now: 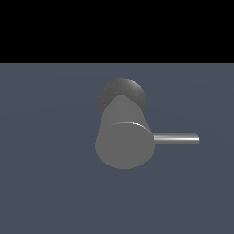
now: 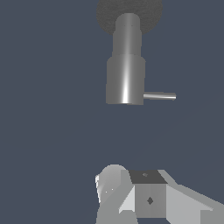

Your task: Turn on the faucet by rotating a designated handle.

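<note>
A matte grey faucet [image 1: 124, 137] stands on a dark speckled round base [image 1: 121, 91], on a plain blue-grey surface [image 1: 45, 160]. A thin shiny handle [image 1: 176, 139] sticks straight out sideways from the thick body, toward the exterior view's right. In the wrist view, the white gripper [image 2: 131, 192] sits well apart from the faucet, touching nothing; only part of it shows, so whether its jaws are open or closed cannot be told. To do this step well, the gripper should probably approach the rod near its free end (more leverage there) and push it steadily around the body's axis. No brands, labels or writing appear anywhere.
</note>
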Action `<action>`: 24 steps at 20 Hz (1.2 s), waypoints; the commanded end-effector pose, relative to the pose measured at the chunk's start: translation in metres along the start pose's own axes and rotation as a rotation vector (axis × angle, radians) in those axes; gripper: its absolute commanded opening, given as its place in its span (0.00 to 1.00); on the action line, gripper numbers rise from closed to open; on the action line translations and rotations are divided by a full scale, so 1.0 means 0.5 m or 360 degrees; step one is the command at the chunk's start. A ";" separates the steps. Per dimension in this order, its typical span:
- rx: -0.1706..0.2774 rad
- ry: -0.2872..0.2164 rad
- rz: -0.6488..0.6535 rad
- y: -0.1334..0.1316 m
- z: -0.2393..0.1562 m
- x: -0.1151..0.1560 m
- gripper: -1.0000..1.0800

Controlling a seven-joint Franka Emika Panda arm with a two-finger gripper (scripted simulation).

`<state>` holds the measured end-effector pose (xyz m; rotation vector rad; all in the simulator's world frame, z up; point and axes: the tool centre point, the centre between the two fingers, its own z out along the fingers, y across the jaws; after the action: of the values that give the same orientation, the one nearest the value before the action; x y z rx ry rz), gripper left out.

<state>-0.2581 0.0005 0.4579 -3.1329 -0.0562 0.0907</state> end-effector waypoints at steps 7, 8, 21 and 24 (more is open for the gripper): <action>-0.0004 0.0041 0.0012 -0.008 -0.016 0.008 0.00; -0.0001 0.0054 0.0015 -0.010 -0.020 0.010 0.00; 0.0282 0.0219 0.0019 -0.004 -0.057 0.022 0.00; 0.0417 0.0294 0.0021 0.003 -0.074 0.026 0.00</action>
<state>-0.2441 0.0011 0.4898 -2.9091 -0.0239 -0.1448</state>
